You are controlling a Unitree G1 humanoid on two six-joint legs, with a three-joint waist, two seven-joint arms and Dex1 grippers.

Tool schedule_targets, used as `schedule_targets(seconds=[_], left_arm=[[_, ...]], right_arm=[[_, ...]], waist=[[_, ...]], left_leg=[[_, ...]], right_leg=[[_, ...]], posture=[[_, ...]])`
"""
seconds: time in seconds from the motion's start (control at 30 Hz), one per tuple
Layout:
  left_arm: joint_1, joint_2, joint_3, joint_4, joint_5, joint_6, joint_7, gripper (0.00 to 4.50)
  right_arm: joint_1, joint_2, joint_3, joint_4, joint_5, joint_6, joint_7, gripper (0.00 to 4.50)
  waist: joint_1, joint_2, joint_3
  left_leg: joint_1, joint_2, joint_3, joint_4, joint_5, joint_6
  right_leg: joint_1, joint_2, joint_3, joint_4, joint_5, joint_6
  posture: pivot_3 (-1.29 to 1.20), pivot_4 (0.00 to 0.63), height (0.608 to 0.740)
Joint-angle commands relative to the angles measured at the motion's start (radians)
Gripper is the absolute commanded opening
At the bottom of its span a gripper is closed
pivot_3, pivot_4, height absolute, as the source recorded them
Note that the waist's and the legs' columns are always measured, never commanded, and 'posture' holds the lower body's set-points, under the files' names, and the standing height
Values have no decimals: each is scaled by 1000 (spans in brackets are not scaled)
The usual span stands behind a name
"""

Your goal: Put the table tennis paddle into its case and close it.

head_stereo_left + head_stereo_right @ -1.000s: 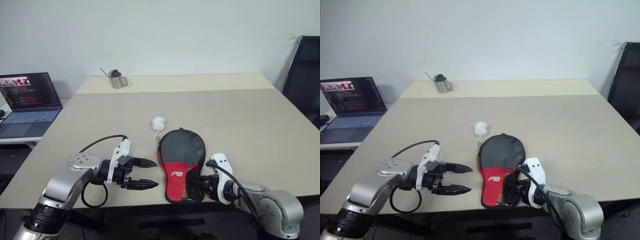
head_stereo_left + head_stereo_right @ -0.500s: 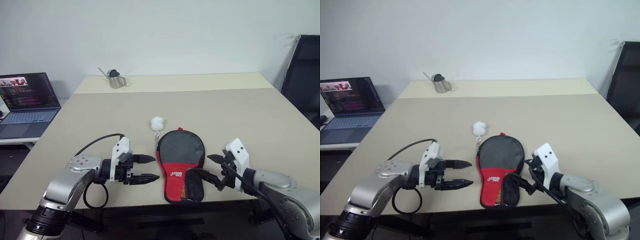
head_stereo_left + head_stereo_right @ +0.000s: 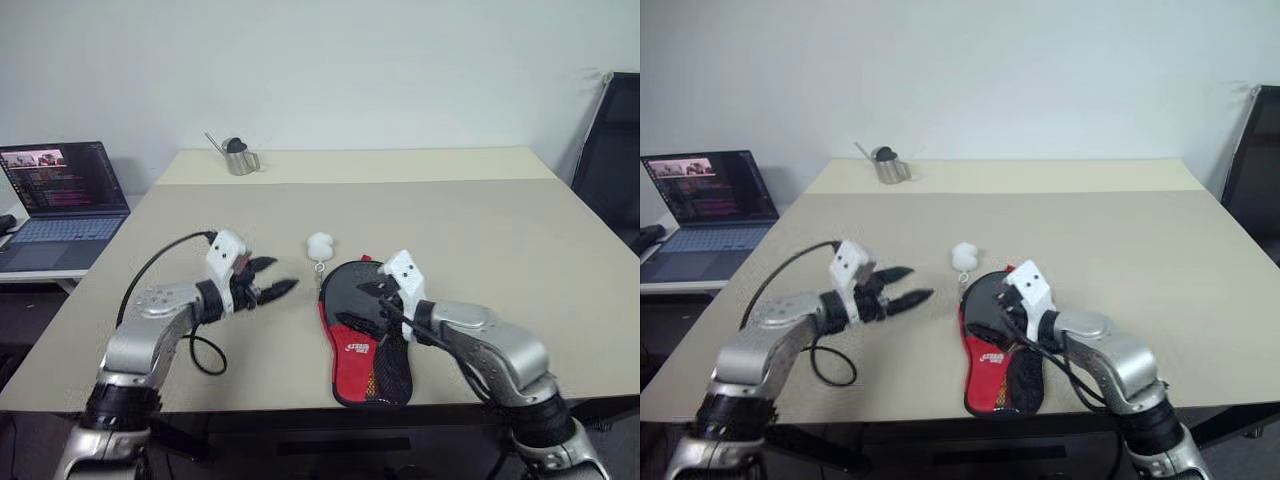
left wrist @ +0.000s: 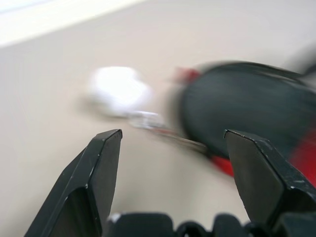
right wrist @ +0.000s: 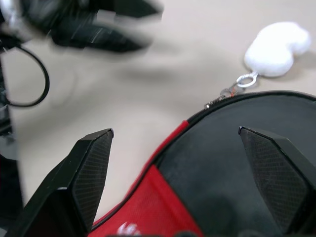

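Both grippers, left gripper [image 3: 272, 289] and right gripper [image 3: 362, 303], gape empty, only the right one over the case [image 3: 366, 335] near the table's [image 3: 520, 240] front edge. I judge closing is in hand; next I need the zipper pull beside the white pompom [image 3: 320, 243].

The case [image 3: 365, 325] is matt fabric with a mesh pocket; beside it lie a fluffy white pompom [image 3: 320, 243] and a metal ring on the smooth matt table [image 3: 480, 230].

Case [image 3: 365, 330] flat (black over red), table's near edge

The case [image 3: 366, 325] is dark grey above and red below with a white logo; its charm [image 3: 320, 243] is white.
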Motion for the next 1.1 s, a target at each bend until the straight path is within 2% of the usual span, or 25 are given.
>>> schedule_targets(seconds=[0.03,0.13,0.27,0.57,0.77,1.1], left_arm=[[-100,-39,13,106,29,-14,62,3616],[-222,-82,-10,285,75,-62,78,3616],[-363,-130,-41,524,129,-158,53,4476],[-625,-232,-56,1049,230,-334,32,4476],[-675,-284,-39,1190,277,-361,123,4476],[-671,-350,-15,1239,318,-352,211,4476]], right_arm=[[-11,19,13,20,-31,-67,0,4448],[-2,35,17,29,-38,-78,0,4448],[2,56,13,33,-41,-81,-10,4500],[6,100,12,38,-58,-86,-30,4500],[26,123,12,21,-65,-81,-52,4500],[46,136,-2,1,-63,-75,-97,4500]], waist=[[-1,0,0],[-1,0,0],[-4,0,0],[-7,-1,0],[-6,-1,0],[-6,-1,0]], left_leg=[[0,0,0,0,0,-1],[-2,0,0,0,1,-4],[-3,-1,0,0,1,-5],[-4,-8,-1,0,1,-5],[-4,-9,-1,0,0,-4],[-4,-10,-1,1,0,-4]], right_leg=[[0,0,0,0,0,0],[-2,0,0,0,0,0],[-3,0,0,-1,0,0],[-5,0,1,0,0,0],[-5,-1,1,1,0,0],[-6,-1,1,2,0,0]], posture=[[0,150,740],[0,150,740],[0,150,740],[0,150,740],[0,150,740],[0,150,740]])
